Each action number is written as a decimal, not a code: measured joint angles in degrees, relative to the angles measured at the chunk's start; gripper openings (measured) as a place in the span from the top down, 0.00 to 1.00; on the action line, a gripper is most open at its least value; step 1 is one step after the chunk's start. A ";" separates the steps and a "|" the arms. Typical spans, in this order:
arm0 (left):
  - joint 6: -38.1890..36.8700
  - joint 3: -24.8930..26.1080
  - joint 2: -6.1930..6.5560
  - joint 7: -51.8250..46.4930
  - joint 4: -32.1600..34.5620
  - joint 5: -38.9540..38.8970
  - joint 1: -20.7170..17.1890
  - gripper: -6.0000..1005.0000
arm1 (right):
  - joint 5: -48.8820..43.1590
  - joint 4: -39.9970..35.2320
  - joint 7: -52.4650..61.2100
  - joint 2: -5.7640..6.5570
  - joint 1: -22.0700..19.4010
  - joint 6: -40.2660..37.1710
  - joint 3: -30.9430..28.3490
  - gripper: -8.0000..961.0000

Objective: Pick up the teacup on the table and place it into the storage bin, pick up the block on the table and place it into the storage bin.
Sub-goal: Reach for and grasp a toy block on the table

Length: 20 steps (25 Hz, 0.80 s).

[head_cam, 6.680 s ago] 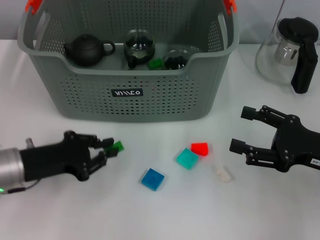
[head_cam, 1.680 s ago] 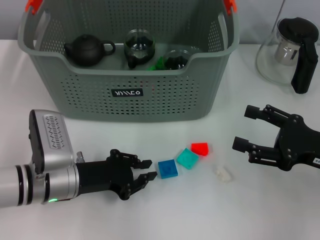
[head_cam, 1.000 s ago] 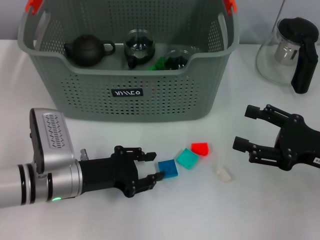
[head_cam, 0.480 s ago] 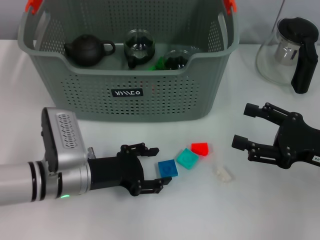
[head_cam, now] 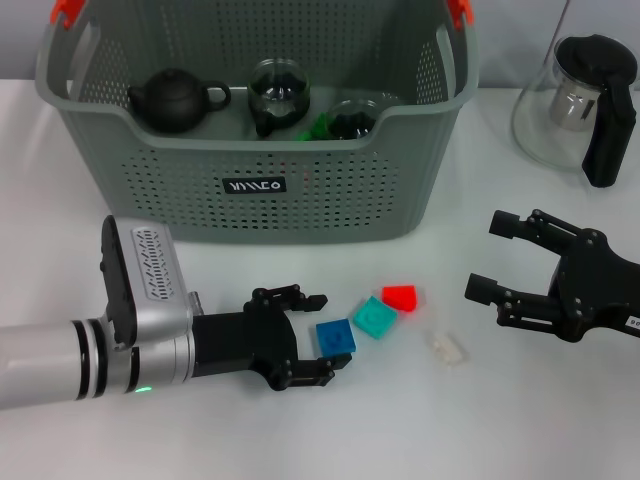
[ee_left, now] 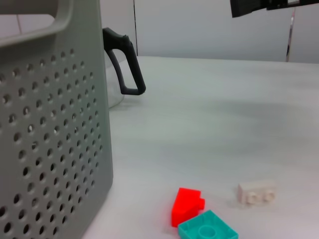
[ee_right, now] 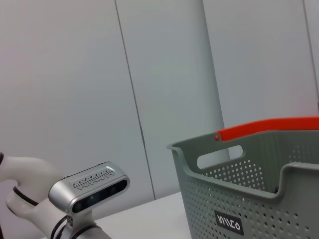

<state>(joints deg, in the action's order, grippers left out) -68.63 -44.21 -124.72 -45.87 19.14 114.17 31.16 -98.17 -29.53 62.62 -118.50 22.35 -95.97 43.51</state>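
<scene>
Two tools were over the white worktop [head_cam: 120, 440]. Left tool [head_cam: 318, 338] lay low near the front edge, fingers spread apart around the blue block [head_cam: 336, 337]; one fingertip sat just beyond the block's far side, the other at its near side. Whether they touched it could not be told.

Just beside the blue block, toward the right edge, lay the teal block [head_cam: 373, 317], and the red block [head_cam: 400, 297] touched its far corner. A small white block [head_cam: 447, 347] lay apart from these, nearer the right tool. In the left wrist view the red block [ee_left: 186, 205], teal block [ee_left: 208, 231] and white block [ee_left: 256, 192] showed to the right of the bin wall.

Right tool [head_cam: 492, 258] hovered near the right edge, fingers wide apart, holding nothing.

Storage bin [head_cam: 260, 190] stood at the back of the worktop, toward the left. Inside it: a dark teapot [head_cam: 175, 99], a glass teacup [head_cam: 277, 94], another glass cup [head_cam: 352, 117], and a green block [head_cam: 318, 127] between the two cups.

Glass pitcher [head_cam: 583, 102] with black handle stood at the back right corner, well apart from the bin.
</scene>
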 joint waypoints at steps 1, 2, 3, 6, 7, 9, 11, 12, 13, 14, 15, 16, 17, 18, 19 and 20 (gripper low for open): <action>0.22 -0.02 0.00 0.00 -0.12 0.00 0.09 0.23 | 0.00 0.00 -0.01 -0.01 0.00 0.01 0.00 0.01; 0.51 -0.04 0.00 0.01 -0.29 0.00 0.20 0.23 | 0.00 0.00 -0.02 -0.03 0.00 0.02 0.00 0.01; 0.75 -0.05 0.00 0.01 -0.48 0.00 0.31 0.23 | 0.00 0.00 -0.02 -0.04 0.01 0.01 0.00 0.01; 1.31 -0.11 0.00 0.03 -0.99 0.00 0.59 0.23 | 0.00 0.00 -0.04 0.00 0.02 -0.06 0.00 0.01; 1.46 -0.13 0.00 0.04 -1.09 0.00 0.64 0.23 | 0.00 0.00 -0.05 0.01 0.02 -0.09 0.00 0.01; 1.71 -0.15 0.00 0.05 -1.22 0.00 0.67 0.23 | 0.00 0.00 -0.05 0.02 -0.02 -0.10 0.00 0.01; 1.86 -0.17 0.00 0.06 -1.30 0.06 0.70 0.24 | 0.00 0.00 -0.05 0.02 -0.06 -0.09 0.00 0.01; 1.85 -0.18 0.00 0.08 -1.30 0.17 0.72 0.24 | 0.00 0.00 -0.05 0.02 -0.06 -0.09 0.00 0.01; 1.85 -0.19 0.00 0.11 -1.30 0.28 0.74 0.24 | 0.00 0.00 -0.05 0.02 -0.06 -0.09 0.00 0.01; 1.86 -0.22 0.00 0.32 -1.30 0.36 0.77 0.24 | 0.00 0.00 -0.05 0.02 -0.06 -0.09 0.00 0.01; 1.86 -0.24 0.00 0.51 -1.31 0.38 0.79 0.24 | 0.00 0.00 -0.03 0.02 -0.05 -0.09 0.00 0.01; 1.87 -0.24 0.00 0.61 -1.30 0.35 0.81 0.24 | 0.00 0.00 -0.02 0.03 -0.05 -0.09 0.00 0.01; 1.90 -0.24 0.01 0.65 -1.29 0.22 0.85 0.24 | 0.00 0.00 -0.02 0.03 -0.05 -0.09 0.00 0.02; 1.92 -0.18 0.03 0.61 -1.27 0.13 0.91 0.25 | 0.00 0.00 0.00 0.03 -0.05 -0.09 0.00 0.02; 1.94 -0.02 0.05 0.48 -1.19 0.12 0.96 0.27 | 0.00 0.00 0.05 0.03 -0.04 -0.09 0.00 0.02; 1.95 0.01 0.08 0.45 -1.12 0.09 0.98 0.29 | 0.00 0.00 0.10 0.02 -0.04 -0.09 0.00 0.02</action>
<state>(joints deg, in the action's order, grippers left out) -66.69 -44.20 -124.64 -45.42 18.02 114.26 32.14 -98.17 -29.53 62.72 -118.47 22.31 -96.06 43.51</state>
